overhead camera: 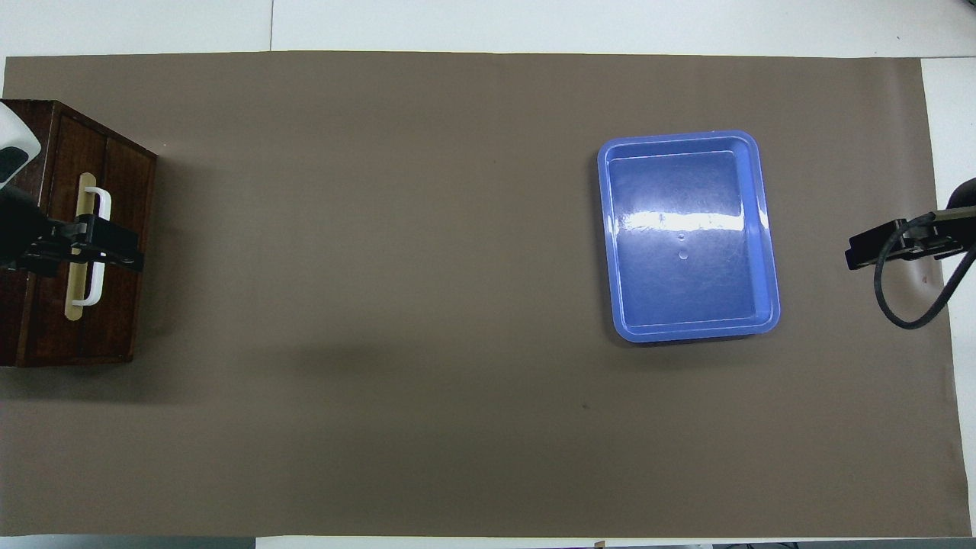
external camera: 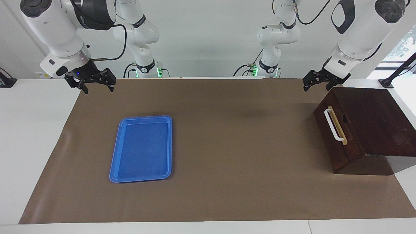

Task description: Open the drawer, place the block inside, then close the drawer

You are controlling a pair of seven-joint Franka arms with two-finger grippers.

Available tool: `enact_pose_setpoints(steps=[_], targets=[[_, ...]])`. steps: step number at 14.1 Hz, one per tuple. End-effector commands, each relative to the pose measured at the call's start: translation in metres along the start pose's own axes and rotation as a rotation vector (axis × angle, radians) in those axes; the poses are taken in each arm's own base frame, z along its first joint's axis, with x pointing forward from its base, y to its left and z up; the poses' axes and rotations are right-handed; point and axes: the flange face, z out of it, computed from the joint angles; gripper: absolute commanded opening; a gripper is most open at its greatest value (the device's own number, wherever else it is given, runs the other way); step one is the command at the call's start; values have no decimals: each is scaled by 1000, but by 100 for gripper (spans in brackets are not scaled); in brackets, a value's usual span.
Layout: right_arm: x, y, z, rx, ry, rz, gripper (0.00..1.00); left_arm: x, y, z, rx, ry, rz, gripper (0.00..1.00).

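The drawer (external camera: 352,136) is shut in its dark wooden box (external camera: 373,120) at the left arm's end of the table. Its white bar handle (external camera: 331,125) faces the middle of the table. The yellow block is not in view. My left gripper (external camera: 317,85) is open and empty, raised in the air above the drawer's handle, apart from it. In the overhead view the left gripper (overhead camera: 114,252) lies across the handle (overhead camera: 101,204) of the drawer (overhead camera: 122,175). My right gripper (external camera: 98,87) is open and empty, raised over the mat's edge at the right arm's end.
An empty blue tray (external camera: 113,162) lies on the brown mat (external camera: 227,146) toward the right arm's end; it also shows in the overhead view (overhead camera: 766,229). White table shows around the mat.
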Motion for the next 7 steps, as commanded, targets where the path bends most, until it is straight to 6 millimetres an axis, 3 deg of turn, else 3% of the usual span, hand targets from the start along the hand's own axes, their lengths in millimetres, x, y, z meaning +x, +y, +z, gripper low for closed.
enact_pose_setpoints(steps=[1, 7], targets=[[0, 3, 0, -9, 0, -25, 100, -7, -1, -3, -13, 6, 8, 100], [1, 3, 0, -10, 0, -25, 100, -6, -1, -2, -13, 6, 13, 100]])
